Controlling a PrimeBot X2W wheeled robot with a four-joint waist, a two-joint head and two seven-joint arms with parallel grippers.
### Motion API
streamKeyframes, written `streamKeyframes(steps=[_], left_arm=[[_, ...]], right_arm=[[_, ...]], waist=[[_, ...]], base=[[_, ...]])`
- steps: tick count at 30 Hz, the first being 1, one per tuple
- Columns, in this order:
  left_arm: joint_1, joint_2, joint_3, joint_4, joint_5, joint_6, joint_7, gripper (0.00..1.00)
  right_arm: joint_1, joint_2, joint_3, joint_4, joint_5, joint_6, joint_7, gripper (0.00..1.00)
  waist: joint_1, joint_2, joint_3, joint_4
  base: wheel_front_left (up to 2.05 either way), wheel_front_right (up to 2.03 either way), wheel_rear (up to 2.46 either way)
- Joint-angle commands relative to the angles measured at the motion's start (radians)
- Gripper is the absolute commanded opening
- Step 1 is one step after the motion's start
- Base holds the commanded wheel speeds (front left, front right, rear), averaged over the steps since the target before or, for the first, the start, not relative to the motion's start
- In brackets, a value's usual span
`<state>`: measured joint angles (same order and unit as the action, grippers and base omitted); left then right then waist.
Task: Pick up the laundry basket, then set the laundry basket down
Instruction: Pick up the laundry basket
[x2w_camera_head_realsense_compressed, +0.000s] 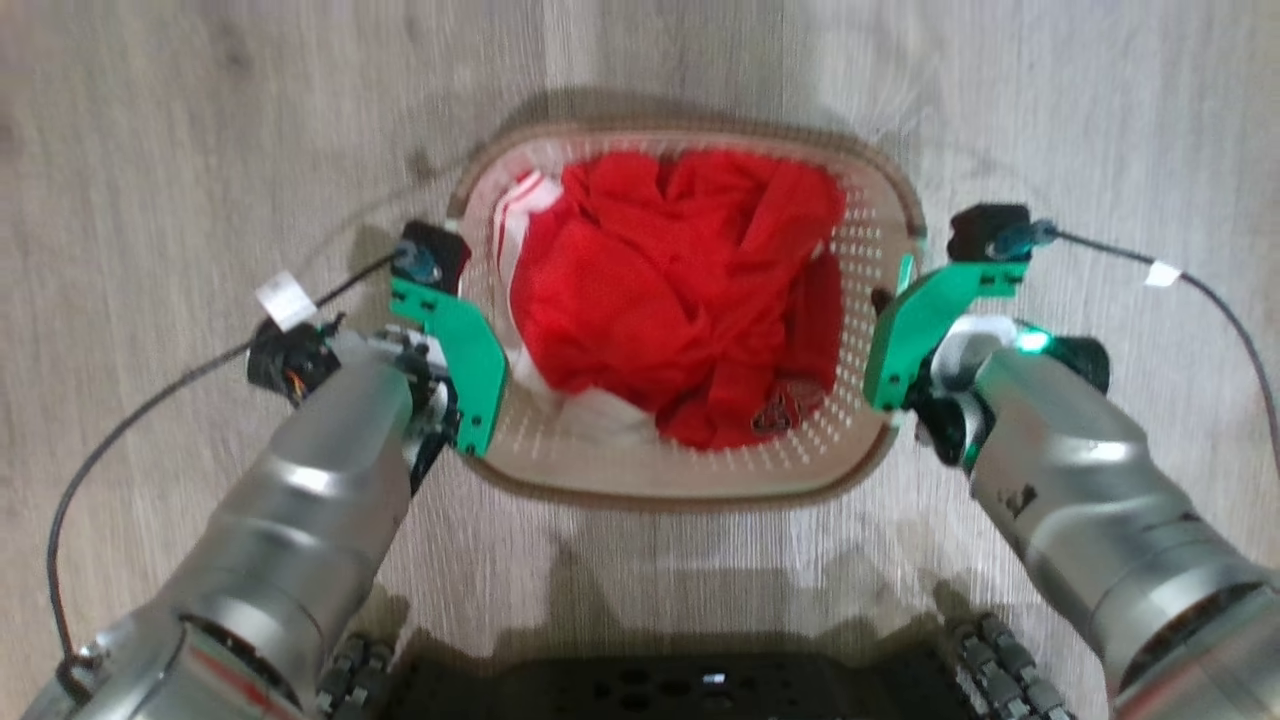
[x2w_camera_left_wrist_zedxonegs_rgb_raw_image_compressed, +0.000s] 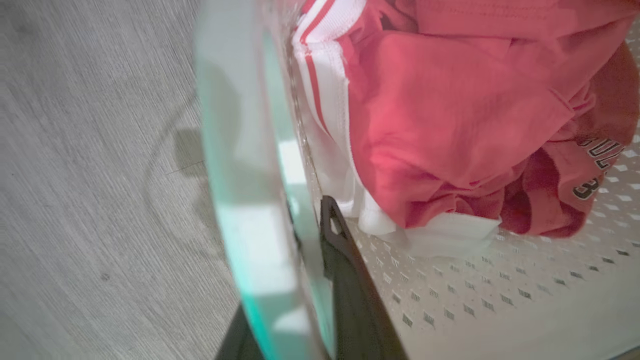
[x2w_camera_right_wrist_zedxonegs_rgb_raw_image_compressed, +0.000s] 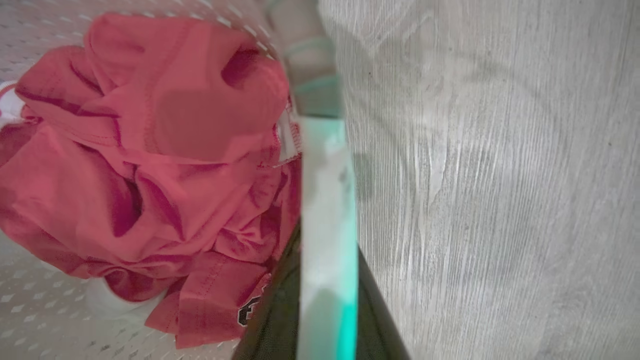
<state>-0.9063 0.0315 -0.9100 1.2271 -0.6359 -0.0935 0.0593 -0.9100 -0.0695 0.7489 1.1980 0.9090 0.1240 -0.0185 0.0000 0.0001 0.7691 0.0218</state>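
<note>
A pale wood-grain floor (x2w_camera_head_realsense_compressed: 150, 120) stretches under a two-armed robot that leans over it. The laundry basket (x2w_camera_head_realsense_compressed: 700, 492) is in the middle of that floor, just ahead of the robot's dark base (x2w_camera_head_realsense_compressed: 680, 690), with bare boards on every side.

The step in hand looks like the pick-up, at the moment of the grasp. The two silver arms reach down, one to each short side of the basket. The left gripper (x2w_camera_head_realsense_compressed: 465, 350) is narrowed onto the basket's left edge and the right gripper (x2w_camera_head_realsense_compressed: 905, 330) onto its right edge. In each wrist view the dark fingers (x2w_camera_left_wrist_zedxonegs_rgb_raw_image_compressed: 350, 290) straddle a pale, green-tinted strip of that edge, one finger inside the basket and one outside (the strip is blurred by nearness, so rim or handle, I cannot tell). Whether the basket has left the floor cannot be told.

The next move, by my judgement, calls for both arms to rise together and level, so the load does not tip or slide out of the pinch.

The basket is a rounded rectangle of pinkish-white plastic, its walls and bottom dotted with small holes, under a brown rim. It is heaped with crumpled red clothing (x2w_camera_head_realsense_compressed: 680, 290) trimmed in white stripes, with dark lettering on one fold.
</note>
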Motion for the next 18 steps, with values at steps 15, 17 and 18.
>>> streamKeyframes(steps=[15, 17, 18], left_arm=[[0.181, 0.019, -0.105, -0.032, -0.022, -0.036, 0.095, 0.0], [0.208, 0.019, -0.119, -0.051, -0.033, -0.037, 0.11, 0.0], [0.221, 0.019, -0.129, -0.062, -0.038, -0.037, 0.118, 0.0]], right_arm=[[0.176, -0.021, 0.143, -0.19, 0.049, 0.007, 0.203, 0.0], [0.193, -0.033, 0.158, -0.219, 0.056, 0.007, 0.237, 0.0], [0.2, -0.039, 0.165, -0.235, 0.059, 0.007, 0.252, 0.0]], waist=[[0.0, -0.0001, -0.344, -0.014], [0.0, -0.0001, -0.383, -0.017], [0.0, -0.0001, -0.399, -0.018]], base=[[0.0, 0.0, 0.0], [0.0, 0.0, 0.0], [0.0, 0.0, 0.0]])
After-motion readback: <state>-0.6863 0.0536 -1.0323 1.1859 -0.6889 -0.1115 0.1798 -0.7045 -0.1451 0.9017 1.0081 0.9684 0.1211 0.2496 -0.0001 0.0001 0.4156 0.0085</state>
